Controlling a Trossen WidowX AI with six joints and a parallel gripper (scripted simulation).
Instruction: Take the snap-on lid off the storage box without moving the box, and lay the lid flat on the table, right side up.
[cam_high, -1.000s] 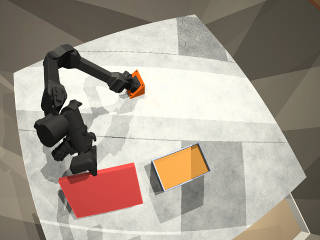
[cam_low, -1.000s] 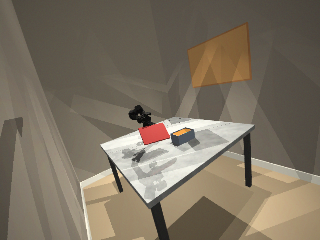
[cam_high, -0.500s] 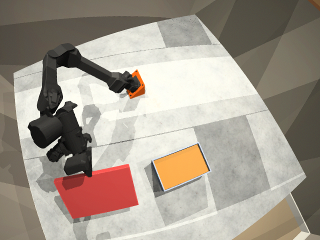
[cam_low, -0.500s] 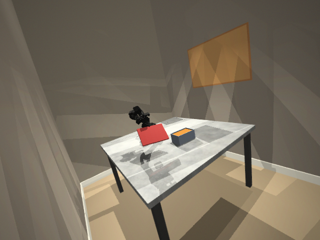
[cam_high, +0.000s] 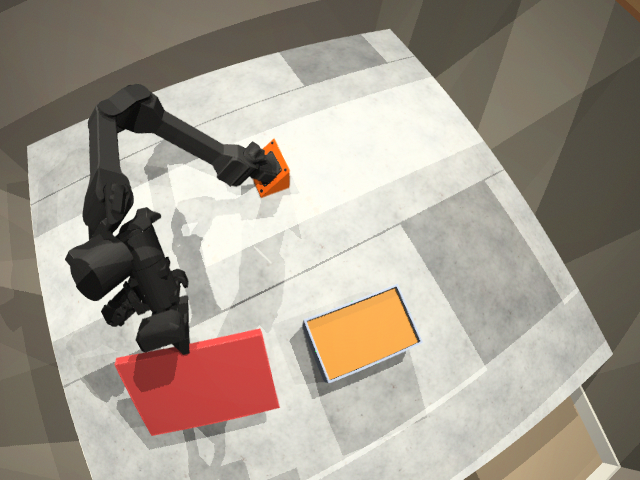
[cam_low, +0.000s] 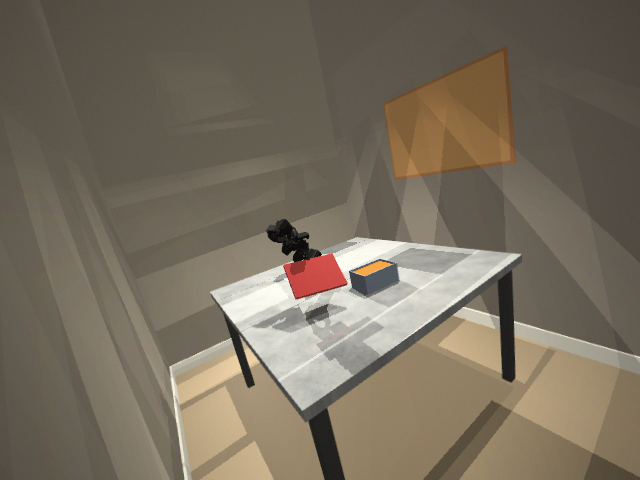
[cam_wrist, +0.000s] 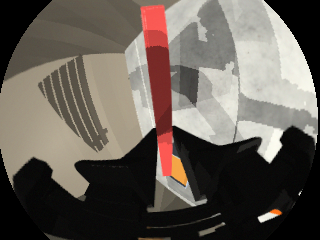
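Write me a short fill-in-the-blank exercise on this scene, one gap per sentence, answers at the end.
1. The gripper is shut on the ____ lid.
2. The storage box stands on the ____.
3. Seen from above through its open top, the inside of the box is ____.
4. The arm is coloured ____.

Missing words: red; table; orange; black.

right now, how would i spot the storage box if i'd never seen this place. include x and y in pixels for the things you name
On the stone-patterned table (cam_high: 444, 113) (cam_low: 330, 372), look beside the red lid (cam_high: 217, 384) (cam_low: 315, 276) held in the pincer (cam_high: 183, 347) (cam_wrist: 164, 165). The storage box (cam_high: 328, 381) (cam_low: 382, 280) is the open, blue-grey rectangular one, orange inside; unlike the raised lid, it stands on the tabletop.
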